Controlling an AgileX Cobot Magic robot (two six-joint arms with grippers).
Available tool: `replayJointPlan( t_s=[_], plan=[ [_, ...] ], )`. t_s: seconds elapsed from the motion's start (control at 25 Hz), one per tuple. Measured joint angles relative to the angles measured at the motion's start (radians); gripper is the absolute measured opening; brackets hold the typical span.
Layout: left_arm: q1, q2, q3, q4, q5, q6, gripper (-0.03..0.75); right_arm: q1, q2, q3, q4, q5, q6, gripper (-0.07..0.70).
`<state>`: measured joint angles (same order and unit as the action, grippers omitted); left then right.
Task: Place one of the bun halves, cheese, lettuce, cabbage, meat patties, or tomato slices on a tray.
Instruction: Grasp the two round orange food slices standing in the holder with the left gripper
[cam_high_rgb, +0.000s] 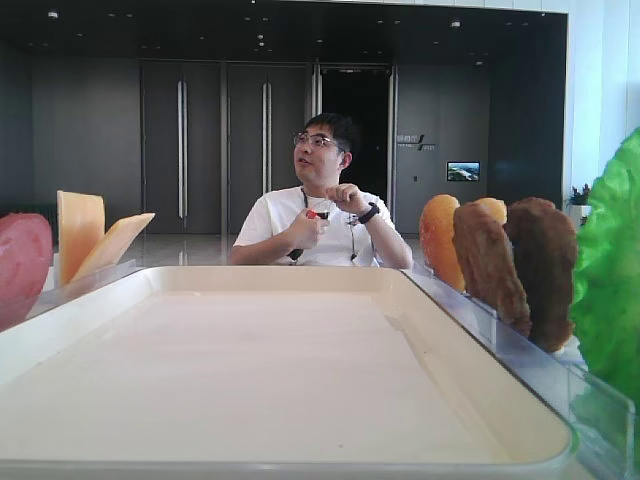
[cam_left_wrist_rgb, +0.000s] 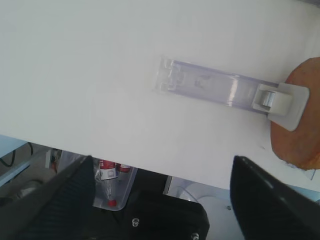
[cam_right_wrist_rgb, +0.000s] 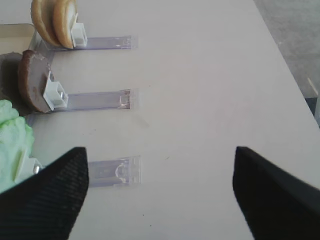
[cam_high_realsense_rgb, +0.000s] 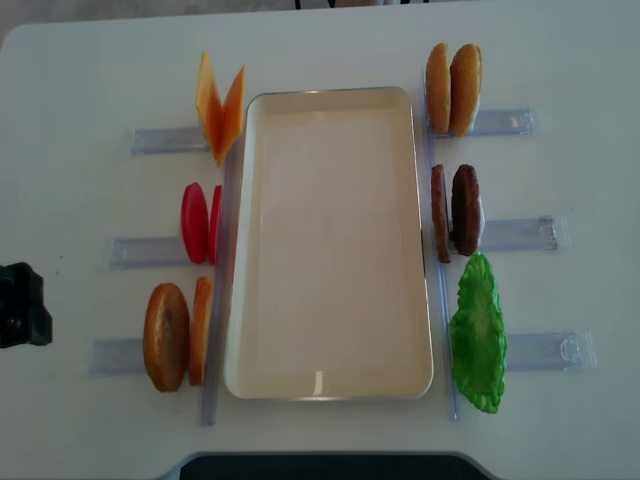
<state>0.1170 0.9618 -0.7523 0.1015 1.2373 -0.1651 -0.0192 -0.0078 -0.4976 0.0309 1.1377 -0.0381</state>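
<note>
The cream tray (cam_high_realsense_rgb: 330, 385) lies mid-table with nothing on it. Left of it stand cheese (cam_high_realsense_rgb: 220, 110), tomato slices (cam_high_realsense_rgb: 195, 222) and two bun halves (cam_high_realsense_rgb: 168, 335). On its right are more bun halves (cam_high_realsense_rgb: 452, 88), meat patties (cam_high_realsense_rgb: 455, 210) and lettuce (cam_high_realsense_rgb: 478, 335). My left gripper (cam_left_wrist_rgb: 162, 159) is open over the table's edge, a bun half (cam_left_wrist_rgb: 300, 120) to its right. My right gripper (cam_right_wrist_rgb: 160, 150) is open above bare table, right of the lettuce (cam_right_wrist_rgb: 12, 140) and patties (cam_right_wrist_rgb: 32, 80). Neither holds anything.
Clear plastic rails (cam_high_realsense_rgb: 520, 235) carry the food upright on both sides of the tray. A black part of the left arm (cam_high_realsense_rgb: 20, 305) sits at the table's left edge. A seated person (cam_high_rgb: 320, 215) is behind the table. A bin with red-capped items (cam_left_wrist_rgb: 112, 182) lies below the edge.
</note>
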Motion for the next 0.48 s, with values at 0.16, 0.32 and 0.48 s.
replayJointPlan(
  t_s=[0.16, 0.32, 0.48],
  plan=[
    [0.0, 0.0, -0.001, -0.013, 0.0, -0.001, 0.643, 0.0, 0.0, 0.0, 0.0, 0.0, 0.0, 0.589],
    [0.0, 0.0, -0.001, -0.063, 0.0, -0.002, 0.643, 0.0, 0.0, 0.0, 0.0, 0.0, 0.0, 0.589],
    [-0.036, 0.0, -0.001, -0.084, 0.0, -0.008, 0.643, 0.0, 0.0, 0.0, 0.0, 0.0, 0.0, 0.589]
  ],
)
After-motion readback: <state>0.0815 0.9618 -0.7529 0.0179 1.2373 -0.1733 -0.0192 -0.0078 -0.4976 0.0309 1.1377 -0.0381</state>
